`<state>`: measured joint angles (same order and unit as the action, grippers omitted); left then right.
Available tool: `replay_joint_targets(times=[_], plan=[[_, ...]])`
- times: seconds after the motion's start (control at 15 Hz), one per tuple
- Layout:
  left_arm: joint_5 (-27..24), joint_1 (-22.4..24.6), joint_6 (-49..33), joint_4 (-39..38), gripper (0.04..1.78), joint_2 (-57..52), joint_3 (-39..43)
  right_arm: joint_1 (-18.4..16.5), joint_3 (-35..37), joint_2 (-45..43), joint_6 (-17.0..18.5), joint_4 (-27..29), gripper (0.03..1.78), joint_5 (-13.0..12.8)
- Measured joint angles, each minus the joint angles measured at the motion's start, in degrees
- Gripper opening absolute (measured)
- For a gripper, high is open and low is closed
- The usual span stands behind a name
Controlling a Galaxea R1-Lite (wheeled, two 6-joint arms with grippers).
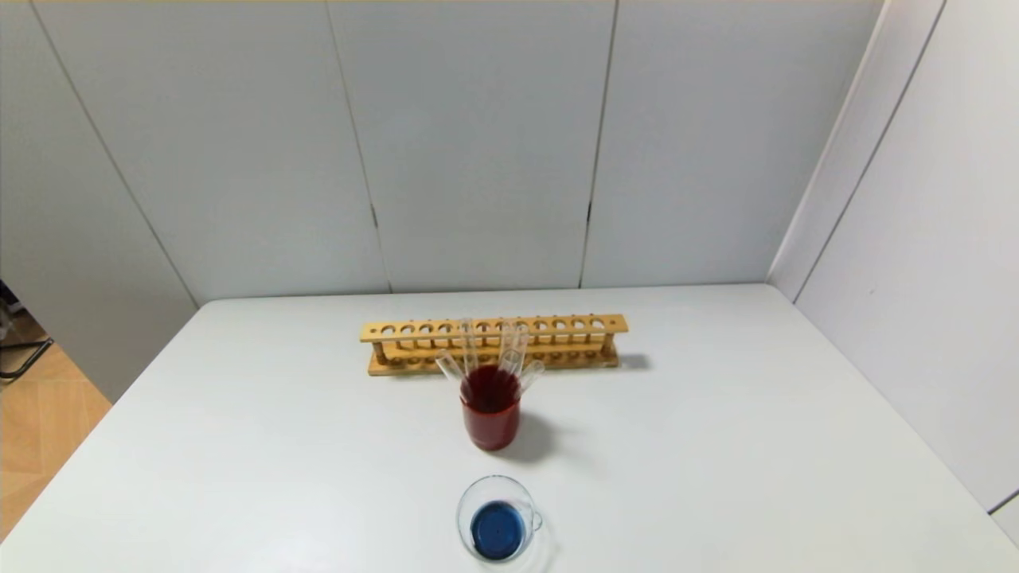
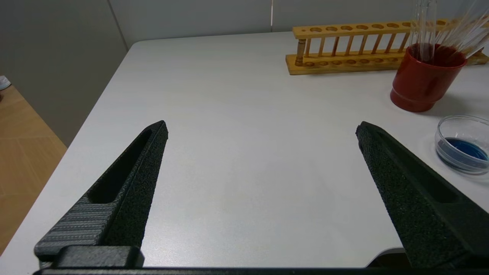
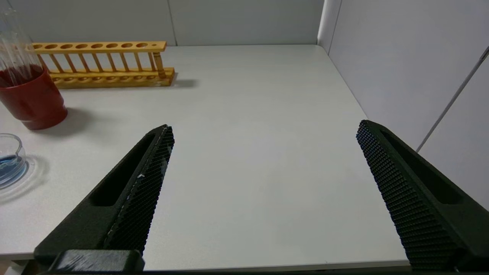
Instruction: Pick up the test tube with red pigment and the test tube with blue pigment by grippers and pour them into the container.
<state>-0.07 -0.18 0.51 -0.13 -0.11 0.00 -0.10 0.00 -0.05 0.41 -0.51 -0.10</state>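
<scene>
The container (image 1: 497, 521), a small low clear glass cup with a side handle, sits on the white table (image 1: 239, 446) near the front edge, roughly at the middle. A shallow pool of blue liquid lies in its bottom. Just behind it stands a taller opaque dark red cup. Several clear glass tubes (image 1: 509, 354) lean in the red cup, fanning outward over its rim; whether any of them holds coloured pigment cannot be told, since their lower ends are hidden inside the red cup. Behind the red cup a long wooden test tube rack (image 1: 493, 344) lies across the table, its row of holes showing no tubes.

Neither arm appears in the head view. Both are held back at the near side of the table, low and pointing forward over the surface.

The left gripper (image 2: 261, 128) hovers over the left part of the table. Its two black fingers (image 2: 130, 183) are spread wide apart with nothing between them but bare tabletop. From its wrist camera, the red cup, the rack (image 2: 355, 51) and the container (image 2: 462, 145) lie ahead and toward the robot's right, well apart from the fingers.

The right gripper (image 3: 263, 128) hovers over the right part of the table, near the side wall (image 3: 401, 57). Its fingers (image 3: 133, 187) are likewise spread wide and hold nothing. From its wrist camera, the red cup, the rack (image 3: 103, 65) and the edge of the container (image 3: 11, 160) lie ahead and toward the robot's left, well apart from it.
</scene>
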Motion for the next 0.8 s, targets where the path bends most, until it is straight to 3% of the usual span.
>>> replay_joint_targets(times=[0.8], plan=[[0.00,0.00,0.00,-0.02,1.74,0.00,0.00,-0.01,0.00,0.00,0.21,0.00,1.74,0.00]])
